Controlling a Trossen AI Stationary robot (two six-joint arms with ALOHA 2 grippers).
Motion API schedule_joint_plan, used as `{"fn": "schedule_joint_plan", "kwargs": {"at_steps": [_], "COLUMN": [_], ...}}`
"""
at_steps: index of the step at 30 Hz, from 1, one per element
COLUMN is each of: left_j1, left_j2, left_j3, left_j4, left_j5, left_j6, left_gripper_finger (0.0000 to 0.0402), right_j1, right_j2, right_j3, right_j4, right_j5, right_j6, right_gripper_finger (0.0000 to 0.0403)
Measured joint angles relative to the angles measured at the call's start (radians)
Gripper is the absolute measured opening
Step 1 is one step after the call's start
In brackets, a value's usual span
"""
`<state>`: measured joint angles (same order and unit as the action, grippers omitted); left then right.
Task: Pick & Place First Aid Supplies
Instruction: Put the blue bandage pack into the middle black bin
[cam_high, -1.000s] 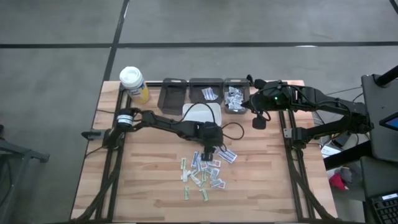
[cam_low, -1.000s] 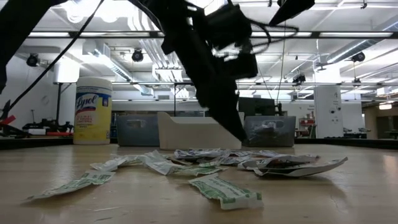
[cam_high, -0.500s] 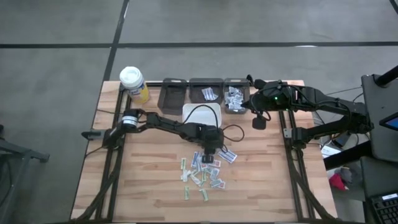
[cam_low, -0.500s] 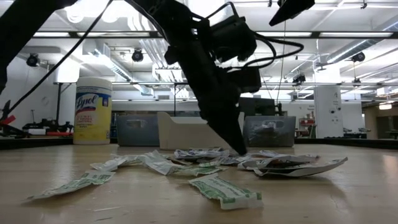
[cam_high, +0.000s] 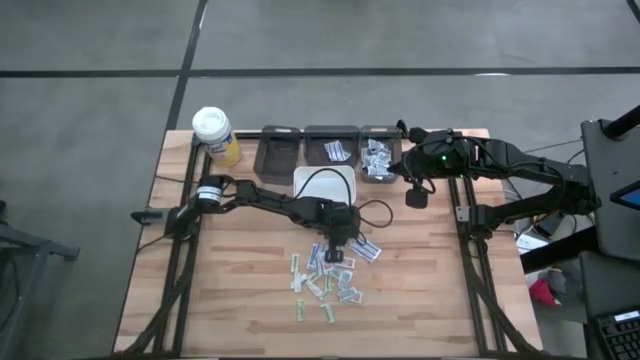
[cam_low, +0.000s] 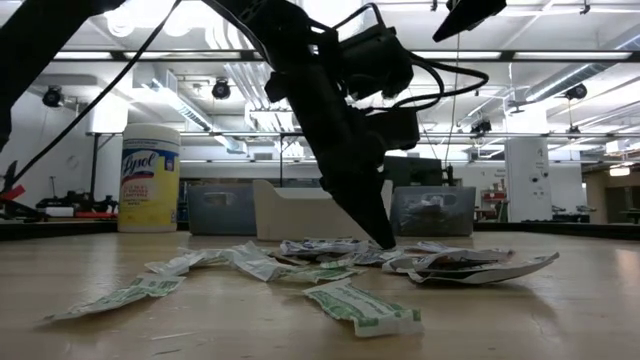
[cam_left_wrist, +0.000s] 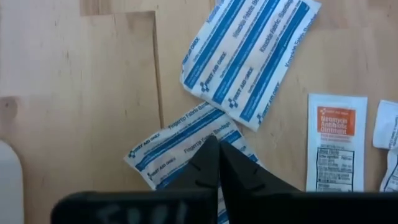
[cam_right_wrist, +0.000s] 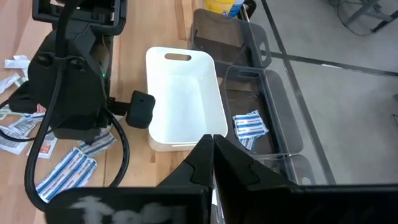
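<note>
The first aid supplies (cam_high: 325, 278) lie scattered as flat paper packets on the wooden table's middle. My left gripper (cam_high: 336, 250) points steeply down at the pile's far edge and is shut on a white packet with blue stripes (cam_left_wrist: 177, 149). A larger blue-striped packet (cam_left_wrist: 249, 56) and an orange-printed packet (cam_left_wrist: 336, 146) lie flat beside it. My right gripper (cam_right_wrist: 212, 148) hangs shut and holding nothing, high over the far right, to the right of the white tray (cam_right_wrist: 183, 99). My left gripper has its two fingertips (cam_left_wrist: 211, 163) closed together on the blue-striped packet's middle (cam_left_wrist: 186, 144), coming from above at a steep slant. The fingertips hide the place of contact, so I cannot tell how much paper is between them. The packet lies flat on the table.
Three dark bins (cam_high: 331, 148) stand in a row at the far edge, two holding packets. The white tray (cam_high: 325, 182) sits in front of them. A yellow white-capped canister (cam_high: 215, 135) stands at the far left. Bare wood lies left and right of the pile.
My left gripper has come down a little onto the far edge of the pile, and its fingers have shut onto the blue-striped packet. The packets lie where they were.
</note>
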<state>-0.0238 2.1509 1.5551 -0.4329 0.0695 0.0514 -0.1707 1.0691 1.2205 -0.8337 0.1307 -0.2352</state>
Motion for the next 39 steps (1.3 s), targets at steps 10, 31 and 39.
{"fn": "schedule_joint_plan", "kwargs": {"at_steps": [10, 31, 39], "left_j1": [-0.002, 0.003, 0.004], "left_j2": [-0.057, 0.038, 0.041], "left_j3": [0.055, 0.046, 0.046], "left_j4": [-0.067, 0.009, 0.003], "left_j5": [-0.102, -0.016, -0.008], "left_j6": [-0.026, -0.036, -0.053], "left_gripper_finger": [0.0027, 0.0123, 0.0063], "right_j1": [-0.001, 0.000, 0.000], "right_j2": [0.000, 0.000, 0.000], "right_j3": [0.000, 0.000, 0.000], "right_j4": [-0.001, -0.001, -0.001], "right_j5": [0.000, 0.000, 0.000], "right_j6": [0.000, 0.010, 0.019], "right_gripper_finger": [0.0008, 0.0008, 0.0008]}}
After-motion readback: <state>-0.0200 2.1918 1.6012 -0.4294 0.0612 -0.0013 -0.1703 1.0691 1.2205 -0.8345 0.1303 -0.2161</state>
